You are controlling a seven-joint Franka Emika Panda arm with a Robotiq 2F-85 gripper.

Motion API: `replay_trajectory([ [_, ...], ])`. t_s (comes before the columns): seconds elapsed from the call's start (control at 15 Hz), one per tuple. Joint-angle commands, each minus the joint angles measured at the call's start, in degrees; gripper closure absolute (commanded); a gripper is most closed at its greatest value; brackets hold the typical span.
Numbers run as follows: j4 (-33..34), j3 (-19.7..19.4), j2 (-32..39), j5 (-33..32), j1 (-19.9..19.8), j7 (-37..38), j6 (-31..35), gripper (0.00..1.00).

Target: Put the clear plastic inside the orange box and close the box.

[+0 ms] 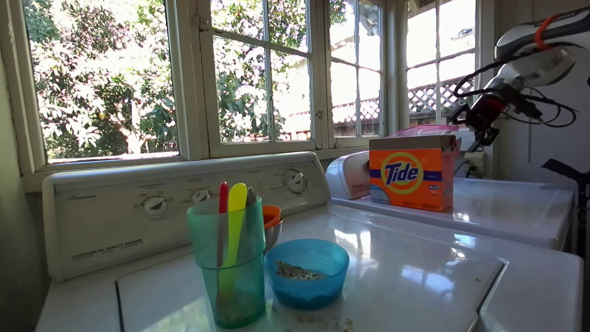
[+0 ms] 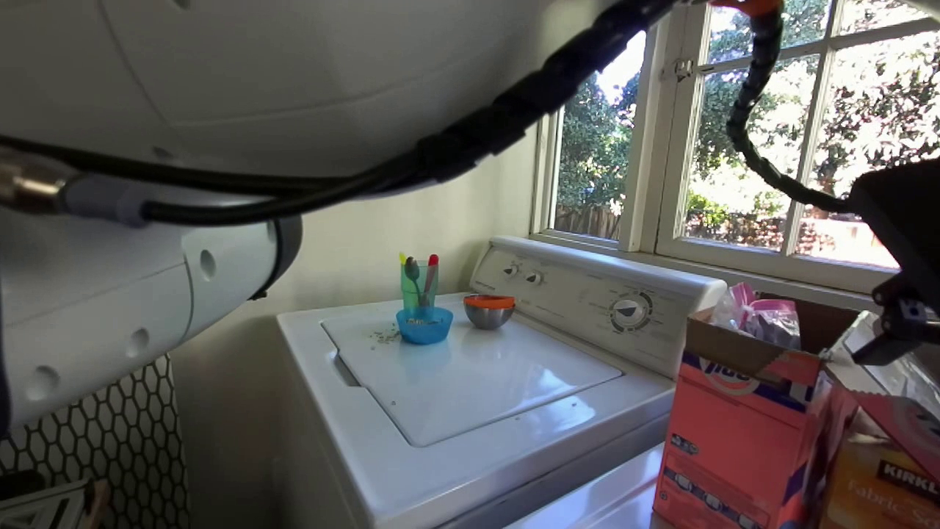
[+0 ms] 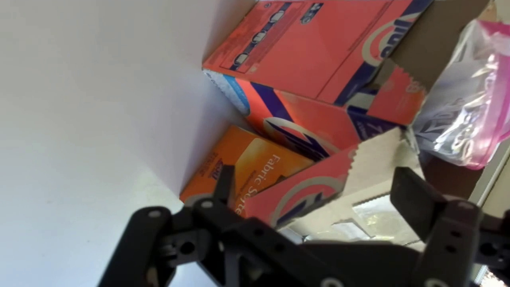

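The orange Tide box stands upright with its top open, in both exterior views [image 1: 410, 177] [image 2: 734, 433] and the wrist view [image 3: 310, 52]. Its lid [image 3: 378, 163] is folded outward, also in an exterior view [image 2: 899, 422]. The clear plastic bag with a pink zip edge [image 3: 458, 107] sits in the box opening and sticks up above the rim, in both exterior views [image 1: 424, 130] [image 2: 767, 319]. My gripper [image 3: 314, 173] is open and empty, its fingers wide apart above the folded lid. It shows beside the box in an exterior view [image 1: 468, 131]; another shows it partly [image 2: 885, 349].
An orange fabric softener box [image 3: 255, 163] stands beside the Tide box, under the lid. A white appliance [image 1: 350, 175] is behind it. On the washer [image 2: 485, 382] stand a green cup [image 1: 230, 286], a blue bowl [image 1: 306, 272] and a metal bowl [image 2: 488, 314]. Windows line the back.
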Motion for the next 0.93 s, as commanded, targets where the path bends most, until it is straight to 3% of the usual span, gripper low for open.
replay_trajectory([
  [0.0, 0.5, 0.4, 1.2, 1.0, -0.4, 1.9, 0.9, 0.00],
  [0.6, 0.5, 2.7, 3.9, 4.4, -0.6, 8.4, 1.1, 0.00],
  [0.87, 1.0, 1.8, 3.7, 4.7, -0.8, 14.3, 3.7, 0.00],
])
